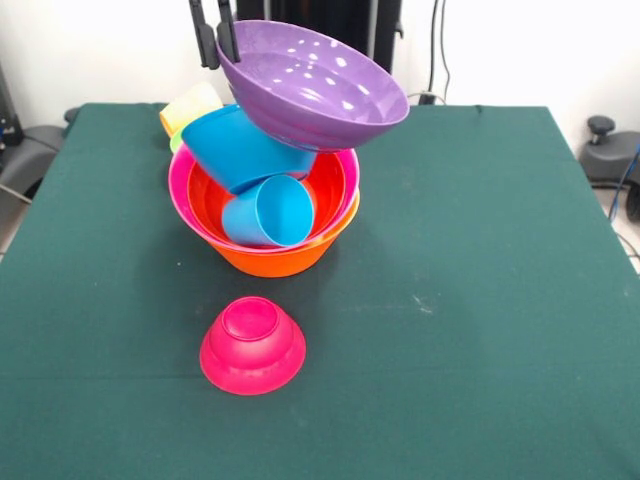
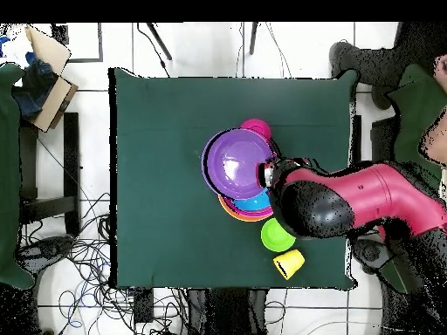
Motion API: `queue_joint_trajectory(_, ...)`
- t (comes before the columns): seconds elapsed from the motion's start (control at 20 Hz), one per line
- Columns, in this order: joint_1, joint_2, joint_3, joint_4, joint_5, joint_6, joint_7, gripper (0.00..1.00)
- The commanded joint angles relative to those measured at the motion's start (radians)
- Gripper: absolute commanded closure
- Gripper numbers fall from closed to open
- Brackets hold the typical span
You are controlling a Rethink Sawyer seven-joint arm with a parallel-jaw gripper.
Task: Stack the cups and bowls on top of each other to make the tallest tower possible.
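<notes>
Bowls: seven visible | cups: two | tool (image 1: 216,40) grasping purple bowl (image 1: 320,85) rim

Bowl (image 1: 252,345) before tower (image 1: 270,200); apart.

A glossy purple plastic bowl (image 1: 315,85) is held tilted above a blue bowl (image 1: 240,148) and light blue tumbler (image 1: 268,211), nesting in red-orange (image 1: 335,180), pink (image 1: 182,180) and orange bowls (image 1: 275,262). A magenta bowl (image 1: 252,345) is lying upturned nearby.

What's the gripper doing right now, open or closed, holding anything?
Gripper: closed on the rim of the purple bowl, held tilted above the tower.
</notes>
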Motion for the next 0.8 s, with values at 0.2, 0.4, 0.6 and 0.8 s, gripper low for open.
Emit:
queue_joint_trajectory(0.2,0.019,0.039,-0.038,0.029,-0.092,-0.048,-0.191,1.0)
queue_joint_trajectory(0.4,0.013,0.04,-0.034,0.031,-0.088,-0.046,-0.196,1.0)
queue_joint_trajectory(0.6,0.011,0.042,-0.031,0.029,-0.087,-0.043,-0.199,1.0)
queue_joint_trajectory(0.8,0.009,0.043,-0.029,0.029,-0.085,-0.04,-0.203,1.0)
